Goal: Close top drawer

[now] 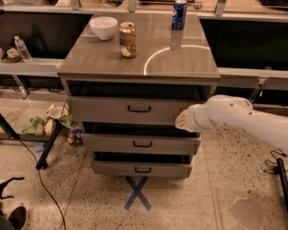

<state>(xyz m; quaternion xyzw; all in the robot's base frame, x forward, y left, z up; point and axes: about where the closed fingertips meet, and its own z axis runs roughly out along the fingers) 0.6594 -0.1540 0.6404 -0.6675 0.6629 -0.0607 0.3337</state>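
The top drawer (112, 110) is the widest grey drawer, with a small black bar handle (139, 109) mid-front. It stands slightly out from the cabinet, with a dark gap above its front. My white arm reaches in from the right. My gripper (181, 120) is at the arm's tip, against the right end of the top drawer's front. Two narrower grey drawers, the middle drawer (141, 144) and the bottom drawer (142, 170), sit below it, both partly out.
On the cabinet top (180, 63) stand a white bowl (103, 27), a tan can (128, 40) and a blue can (179, 14). Litter (49, 123) and a black stand leg (47, 148) lie at the left. A blue X (137, 193) marks the floor in front.
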